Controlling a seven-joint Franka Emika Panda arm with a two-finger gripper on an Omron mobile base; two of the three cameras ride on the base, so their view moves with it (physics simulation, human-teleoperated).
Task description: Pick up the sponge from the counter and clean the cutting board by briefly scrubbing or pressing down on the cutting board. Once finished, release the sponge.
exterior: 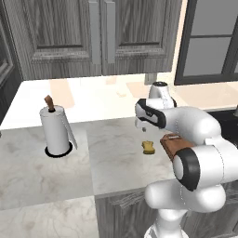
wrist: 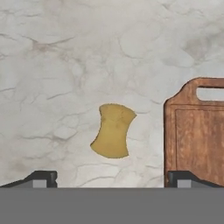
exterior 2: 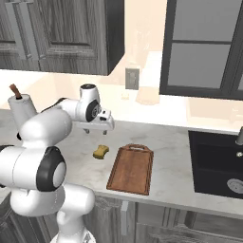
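sponge (wrist: 113, 131) mustard, wavy-edged, flat on counter (wrist: 57, 65), just left of cutting board (wrist: 197, 140) handle end, apart | gripper (wrist: 111, 177) above sponge, fingers wide, empty | paper towel roll (exterior: 56, 130) far left | black sink (exterior 2: 216, 163) right | marbled stone, reddish wood

The mustard-yellow, wavy-edged sponge (wrist: 113, 131) is lying flat on the marbled tabletop (wrist: 52, 78), just beside the reddish-brown cutting board (wrist: 197, 140), whose handle slot is facing the wall.
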